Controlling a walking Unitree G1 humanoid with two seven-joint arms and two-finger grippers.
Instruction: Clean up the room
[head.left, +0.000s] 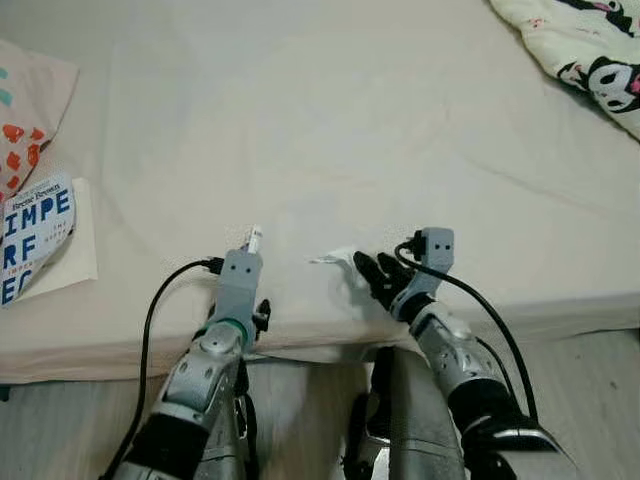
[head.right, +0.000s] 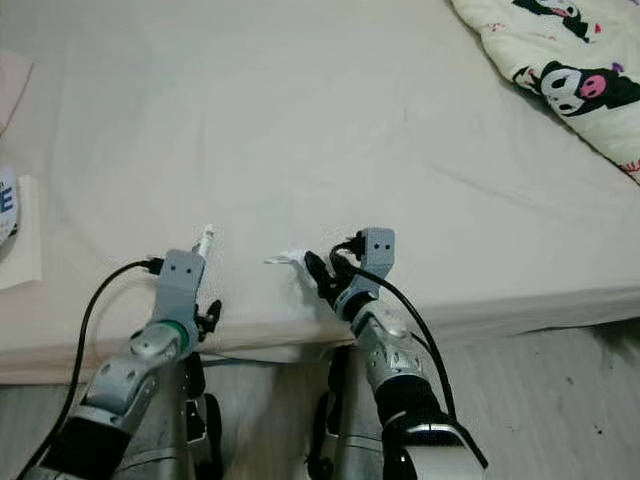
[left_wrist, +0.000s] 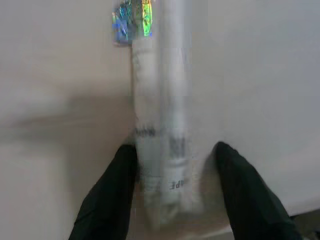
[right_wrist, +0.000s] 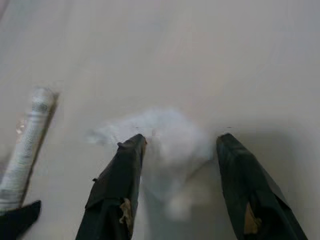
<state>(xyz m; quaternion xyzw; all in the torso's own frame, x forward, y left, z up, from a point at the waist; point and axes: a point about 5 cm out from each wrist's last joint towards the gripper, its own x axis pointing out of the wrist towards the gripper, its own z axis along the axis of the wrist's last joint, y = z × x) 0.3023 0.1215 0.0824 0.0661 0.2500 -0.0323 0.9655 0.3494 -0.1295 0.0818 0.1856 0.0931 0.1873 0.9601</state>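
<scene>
- We see the left gripper (left_wrist: 170, 190) at the near edge of the bed (head.left: 330, 130), its 2 black fingers (left_wrist: 107, 200) spread apart, with a white rolled tube (left_wrist: 160, 125) lying between them; one finger looks to touch it, but we cannot tell a firm grip.
- The tube carries a shiny holographic sticker (left_wrist: 132, 22) at its far end, and grey print along its side is too blurred to read.
- From the head view, the tube's tip (head.left: 255, 237) pokes out just beyond the left wrist.
- The right gripper (right_wrist: 175, 165) is also parted, 2 fingers (right_wrist: 117, 185) either side of a crumpled white tissue (right_wrist: 167, 135) on the sheet; contact unclear.
- The tissue (head.left: 335, 260) sits near the bed's front edge, just beside the right fingertips.
- At the bed's left edge lies a blue-and-white book (head.left: 35, 235) on a white sheet of paper; large letters read "IMPE", the rest cut off.
- A cartoon-print blanket (head.left: 590, 60) is at the far right corner.
- An orange-patterned pillow (head.left: 25, 110) is at far left.
</scene>
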